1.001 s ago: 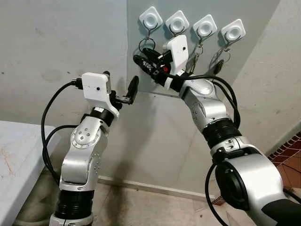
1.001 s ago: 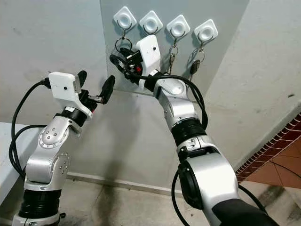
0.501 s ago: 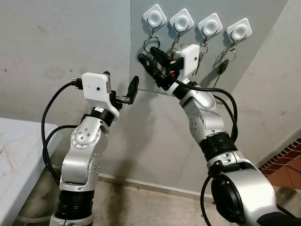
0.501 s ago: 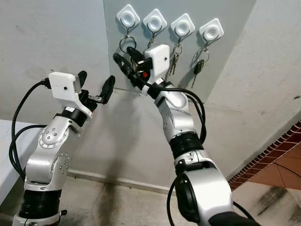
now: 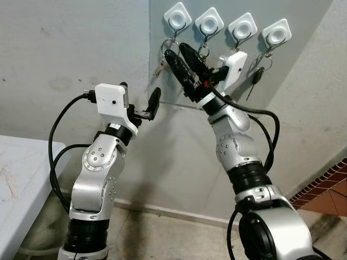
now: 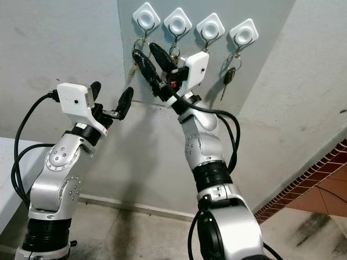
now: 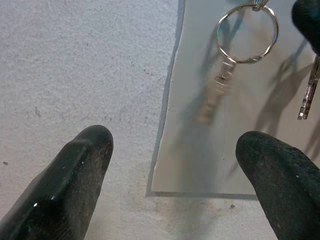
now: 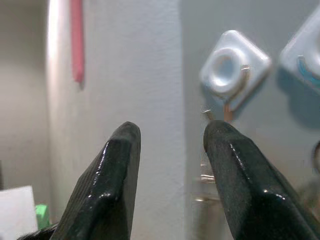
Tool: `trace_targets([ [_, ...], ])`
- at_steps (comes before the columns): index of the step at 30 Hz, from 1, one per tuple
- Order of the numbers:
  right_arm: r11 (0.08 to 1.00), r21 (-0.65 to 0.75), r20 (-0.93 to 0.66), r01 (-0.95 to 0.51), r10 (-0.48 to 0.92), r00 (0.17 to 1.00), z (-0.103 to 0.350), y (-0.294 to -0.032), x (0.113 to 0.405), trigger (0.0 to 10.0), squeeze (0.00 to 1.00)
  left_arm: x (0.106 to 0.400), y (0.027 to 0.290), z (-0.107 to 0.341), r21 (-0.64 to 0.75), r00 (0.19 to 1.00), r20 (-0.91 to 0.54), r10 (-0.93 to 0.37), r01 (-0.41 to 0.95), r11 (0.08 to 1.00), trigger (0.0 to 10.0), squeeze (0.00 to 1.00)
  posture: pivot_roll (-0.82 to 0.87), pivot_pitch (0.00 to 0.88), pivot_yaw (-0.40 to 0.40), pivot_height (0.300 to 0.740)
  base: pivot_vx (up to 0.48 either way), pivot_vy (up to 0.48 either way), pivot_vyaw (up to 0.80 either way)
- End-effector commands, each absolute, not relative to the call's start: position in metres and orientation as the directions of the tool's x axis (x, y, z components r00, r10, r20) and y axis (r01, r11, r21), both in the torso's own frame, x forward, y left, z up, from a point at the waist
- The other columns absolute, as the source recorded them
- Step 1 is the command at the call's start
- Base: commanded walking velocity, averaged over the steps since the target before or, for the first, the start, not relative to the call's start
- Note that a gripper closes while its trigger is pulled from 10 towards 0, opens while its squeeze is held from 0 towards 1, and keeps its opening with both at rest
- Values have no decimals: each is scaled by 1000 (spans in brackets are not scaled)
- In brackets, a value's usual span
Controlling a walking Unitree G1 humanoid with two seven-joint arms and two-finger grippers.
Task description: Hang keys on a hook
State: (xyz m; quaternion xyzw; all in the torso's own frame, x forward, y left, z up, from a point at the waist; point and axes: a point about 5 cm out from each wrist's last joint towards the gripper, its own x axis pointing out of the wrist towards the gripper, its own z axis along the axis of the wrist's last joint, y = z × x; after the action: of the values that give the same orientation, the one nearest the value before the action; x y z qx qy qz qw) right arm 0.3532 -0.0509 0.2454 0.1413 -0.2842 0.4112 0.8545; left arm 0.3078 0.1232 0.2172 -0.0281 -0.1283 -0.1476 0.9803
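Four white hooks sit in a row on a grey wall panel [image 5: 162, 92]. From the leftmost hook [image 5: 177, 16] a key ring with a silver key [image 5: 161, 65] hangs free; the same key ring [image 7: 247, 27] appears in the left wrist view. My right gripper [image 5: 175, 51] is open just below and beside that hook [image 8: 232, 67], its fingers pointing up, nothing between them. The left gripper [image 5: 139, 96] is open, lower and to the left, level with the panel's bottom edge. Its fingers [image 7: 75, 170] frame the panel's corner.
A black-headed key [image 5: 255, 76] hangs from the rightmost hook [image 5: 276, 33]. More keys [image 7: 307, 95] hang under the second hook [image 5: 209, 21]. A white table [image 5: 21, 179] stands at the left. Red tiles [image 5: 325, 184] lie at the lower right.
My right gripper has turned and risen, so its fingers now point up past the leftmost key ring and the wrist camera sits on the right. The left arm has stayed put.
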Motion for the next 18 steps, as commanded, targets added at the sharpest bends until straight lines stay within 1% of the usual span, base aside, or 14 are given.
trace_targets([
  [1,606,-57,577,-794,669,469,241,-51,346,10000,0,306,121,214,-12,925,254,-284,297,955,10000,0,53,39,-109,740,0,0,0],
  [3,606,-71,558,-793,683,472,234,-52,343,10000,0,306,122,212,-11,926,249,-283,294,956,10000,0,53,39,-109,740,0,0,0],
  [5,618,-45,528,-785,682,506,218,-61,338,10000,0,305,124,207,-10,933,238,-269,279,960,10000,0,51,31,-108,740,0,0,0],
  [6,618,-45,528,-785,682,506,218,-61,338,10000,0,305,124,207,-10,933,238,-269,279,960,10000,0,51,31,-108,740,0,0,0],
  [7,641,-31,498,-767,675,544,206,-69,336,10000,0,305,126,202,-4,938,230,-260,268,963,10000,0,47,28,-105,740,0,0,0],
  [9,661,-9,469,-750,665,581,194,-76,334,10000,0,305,128,197,-11,943,220,-250,259,966,10000,0,43,26,-103,740,0,0,0],
  [10,690,10,439,-724,648,623,182,-85,332,10000,0,305,129,190,-7,949,206,-240,247,969,10000,0,42,25,-101,740,0,0,0],
  [11,696,14,432,-718,643,632,179,-87,331,10000,0,305,130,189,-5,950,203,-238,244,970,10000,0,42,25,-101,740,0,0,0],
  [13,731,30,400,-682,617,678,167,-96,328,10000,0,305,132,181,-22,957,183,-225,233,972,10000,0,27,25,-91,740,0,0,0],
  [17,790,76,319,-609,559,765,139,-115,320,10000,0,305,138,153,-53,979,96,-181,187,981,10000,0,14,26,-77,740,0,0,0],
  [18,790,76,319,-609,559,765,139,-115,320,10000,0,305,138,153,-53,979,96,-181,187,981,10000,0,14,26,-77,740,0,0,0],
])
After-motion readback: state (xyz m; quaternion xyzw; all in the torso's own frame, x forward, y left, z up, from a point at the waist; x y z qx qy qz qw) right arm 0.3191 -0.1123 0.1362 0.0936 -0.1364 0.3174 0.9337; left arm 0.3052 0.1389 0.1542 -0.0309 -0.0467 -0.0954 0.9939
